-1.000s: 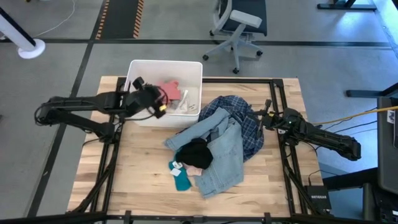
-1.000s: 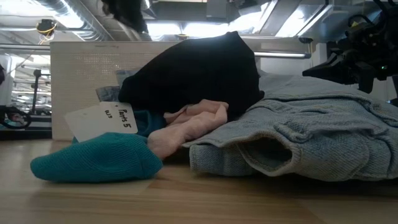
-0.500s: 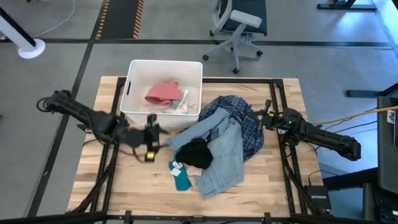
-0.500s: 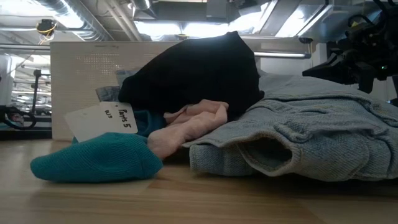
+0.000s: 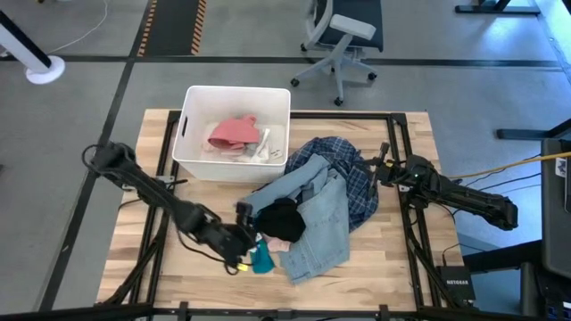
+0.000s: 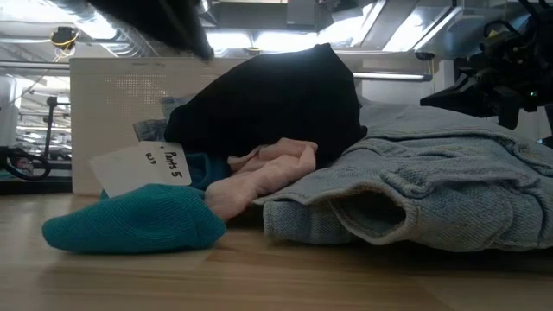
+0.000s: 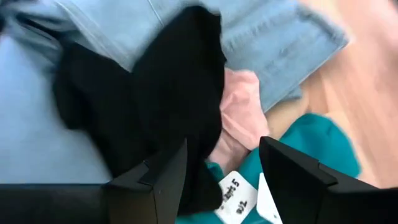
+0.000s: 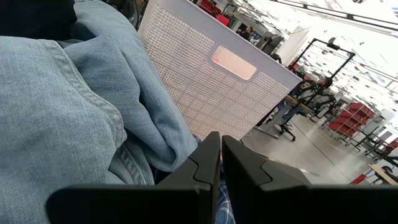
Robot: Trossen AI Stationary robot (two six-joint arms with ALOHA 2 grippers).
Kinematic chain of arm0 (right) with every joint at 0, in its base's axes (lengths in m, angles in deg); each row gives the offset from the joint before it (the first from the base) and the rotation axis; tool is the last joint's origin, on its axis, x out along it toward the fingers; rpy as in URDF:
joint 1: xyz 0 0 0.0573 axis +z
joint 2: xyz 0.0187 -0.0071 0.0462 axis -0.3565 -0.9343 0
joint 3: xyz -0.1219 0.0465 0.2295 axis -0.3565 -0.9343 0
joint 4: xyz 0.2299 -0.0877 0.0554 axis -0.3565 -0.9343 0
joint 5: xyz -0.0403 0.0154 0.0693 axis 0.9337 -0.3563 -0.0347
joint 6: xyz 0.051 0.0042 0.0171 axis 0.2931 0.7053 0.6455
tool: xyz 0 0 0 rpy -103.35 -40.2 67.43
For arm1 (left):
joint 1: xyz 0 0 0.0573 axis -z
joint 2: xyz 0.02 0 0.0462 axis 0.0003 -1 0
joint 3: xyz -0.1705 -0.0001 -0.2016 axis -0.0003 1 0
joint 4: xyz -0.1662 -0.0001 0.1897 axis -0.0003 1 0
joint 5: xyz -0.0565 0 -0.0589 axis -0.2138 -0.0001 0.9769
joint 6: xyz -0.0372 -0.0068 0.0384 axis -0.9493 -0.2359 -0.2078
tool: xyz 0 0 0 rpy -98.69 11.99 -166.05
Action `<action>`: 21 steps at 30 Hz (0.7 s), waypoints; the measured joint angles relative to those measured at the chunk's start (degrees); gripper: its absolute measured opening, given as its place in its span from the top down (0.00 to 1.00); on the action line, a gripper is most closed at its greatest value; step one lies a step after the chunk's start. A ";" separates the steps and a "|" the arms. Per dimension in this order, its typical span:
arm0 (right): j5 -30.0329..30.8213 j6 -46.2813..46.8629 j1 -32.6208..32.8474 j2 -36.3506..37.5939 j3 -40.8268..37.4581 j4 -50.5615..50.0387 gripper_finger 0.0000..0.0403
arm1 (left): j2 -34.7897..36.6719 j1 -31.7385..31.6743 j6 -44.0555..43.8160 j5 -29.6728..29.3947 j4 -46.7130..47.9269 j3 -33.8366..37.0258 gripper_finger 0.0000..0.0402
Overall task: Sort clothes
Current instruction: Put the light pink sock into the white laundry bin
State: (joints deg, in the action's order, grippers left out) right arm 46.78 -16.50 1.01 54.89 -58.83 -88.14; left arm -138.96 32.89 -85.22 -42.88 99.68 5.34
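Since 1 s ago the left arm has swung from over the bin (image 5: pixel 190 134) down to the front of the pile; left gripper (image 5: pixel 243 253) now hangs just over the teal socks, fingers (image 7: pixel 292 177) spread, nothing held. Right arm unchanged: right gripper (image 5: pixel 378 171) parked at the pile's right edge, pressed together, empty.

Progress, est.: early. Bin holds a pink piece (image 5: pixel 234 131) and a white top (image 5: pixel 266 143). Rest unsorted on the tabletop (image 5: pixel 393 259).

Count, largest to smallest:
- Bin: 1, far-left of tabletop.
- Light blue denim (image 5: pixel 317 227): 1 spread mass at centre; could be more than 1 garment, cannot tell.
- Dark blue plaid shirt (image 5: pixel 352 165): 1, partly under denim, right side.
- Small black piece (image 5: pixel 281 217): 1, on the denim.
- Pale pink piece (image 6: pixel 259 173): 1, tucked under the black piece.
- Teal socks (image 5: pixel 261 259): 1 bundle w/ paper tag (image 6: pixel 143 166), touching the pink fabric, front of pile.

Left to do: approx. 5 items. Likely next pick: socks.
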 joint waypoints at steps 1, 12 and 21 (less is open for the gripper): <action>0.00 0.01 -0.02 0.00 0.01 -0.02 0.91 | -1.62 -0.05 -0.02 0.12 -0.85 0.00 0.51; 0.00 -0.01 -0.01 0.00 -0.01 -0.02 0.91 | -12.59 -1.18 -0.17 0.40 -11.33 0.00 0.51; 0.00 0.01 -0.02 0.00 0.01 0.00 0.91 | -15.38 -6.24 -0.30 -2.91 -11.52 0.00 0.51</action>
State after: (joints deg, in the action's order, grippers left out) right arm 46.78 -16.49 0.99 54.89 -58.81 -88.14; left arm -154.33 26.65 -85.51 -45.80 88.16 5.34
